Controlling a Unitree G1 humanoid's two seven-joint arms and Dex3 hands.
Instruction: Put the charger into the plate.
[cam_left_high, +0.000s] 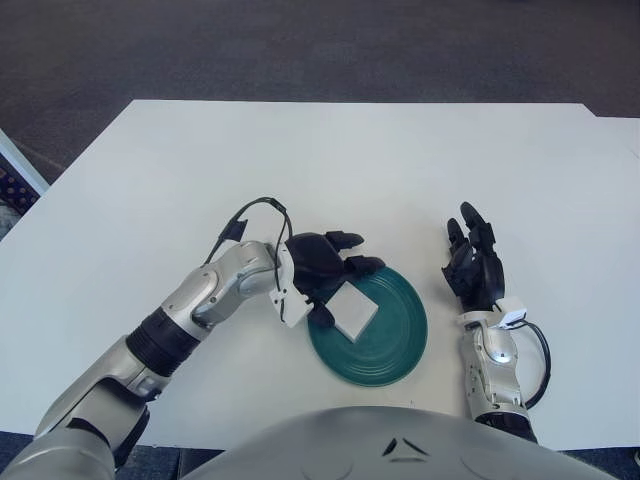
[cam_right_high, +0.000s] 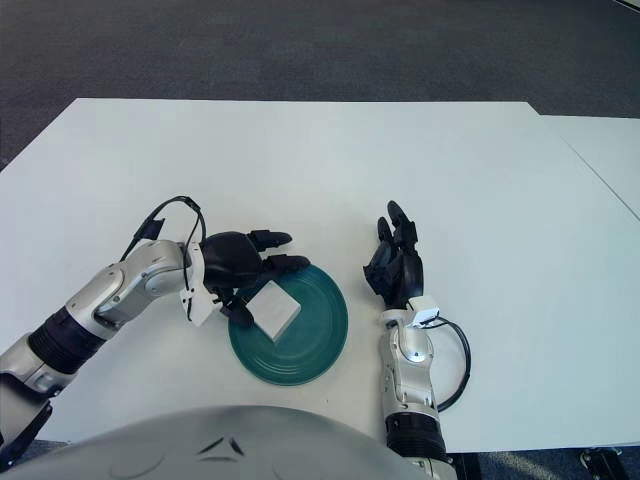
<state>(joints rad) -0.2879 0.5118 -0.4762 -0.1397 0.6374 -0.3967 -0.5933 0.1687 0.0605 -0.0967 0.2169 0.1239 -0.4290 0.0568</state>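
Note:
A white, flat square charger (cam_left_high: 353, 311) lies in the left part of the dark green plate (cam_left_high: 390, 340). My left hand (cam_left_high: 330, 265) hovers at the plate's upper left rim, its black fingers spread apart above and beside the charger, holding nothing. One fingertip (cam_left_high: 322, 317) sits just left of the charger. My right hand (cam_left_high: 474, 263) shows to the right of the plate with its fingers stretched out and holds nothing.
The white table (cam_left_high: 350, 170) stretches far behind the plate and to both sides. A black cable (cam_left_high: 262, 208) loops over my left wrist. Dark carpet lies beyond the table's far edge.

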